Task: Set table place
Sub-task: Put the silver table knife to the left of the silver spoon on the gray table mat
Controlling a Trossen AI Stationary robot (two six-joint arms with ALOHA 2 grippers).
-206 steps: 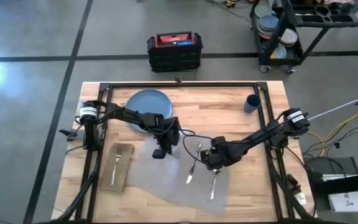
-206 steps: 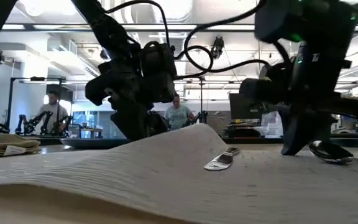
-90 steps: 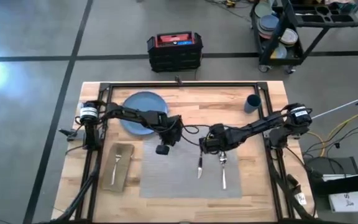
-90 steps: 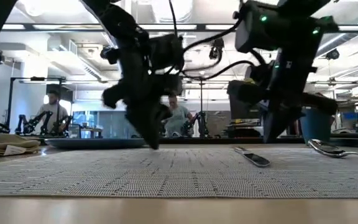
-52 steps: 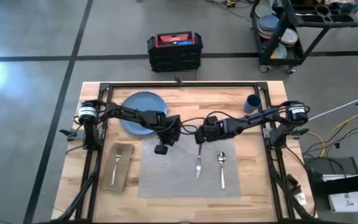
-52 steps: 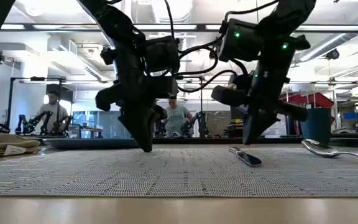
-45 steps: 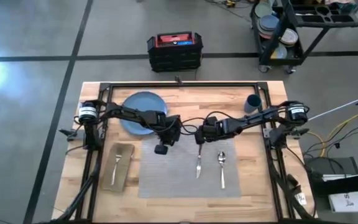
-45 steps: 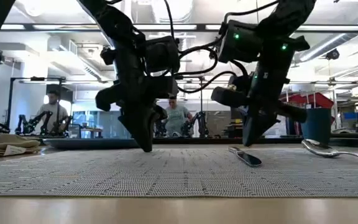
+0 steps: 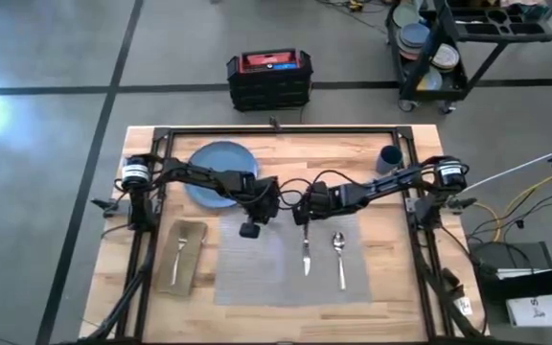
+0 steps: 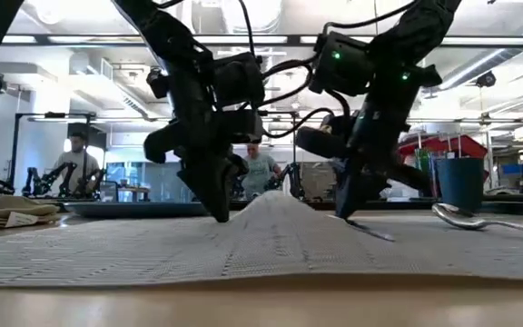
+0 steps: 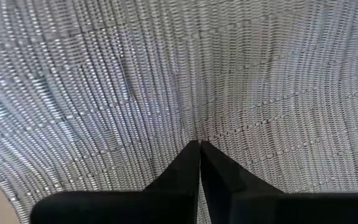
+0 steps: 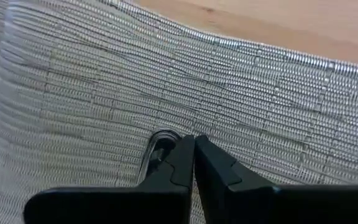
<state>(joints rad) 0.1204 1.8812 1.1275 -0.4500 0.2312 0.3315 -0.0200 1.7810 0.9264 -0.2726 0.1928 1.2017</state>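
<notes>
Placemat [image 10: 271, 232] has humped up.

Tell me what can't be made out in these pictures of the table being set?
- Plate: high view, near edge hidden under the left arm.
- Knife: high view, far end covered by the right gripper.
- Fork on the napkin: high view, too small to count tines.
- Left gripper: its wrist view shows only placemat.

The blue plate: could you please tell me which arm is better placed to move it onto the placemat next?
Probably the left. The blue plate lies on the table's left side, just beyond the left gripper. The right gripper is farther away, by the knife on the placemat.
</notes>
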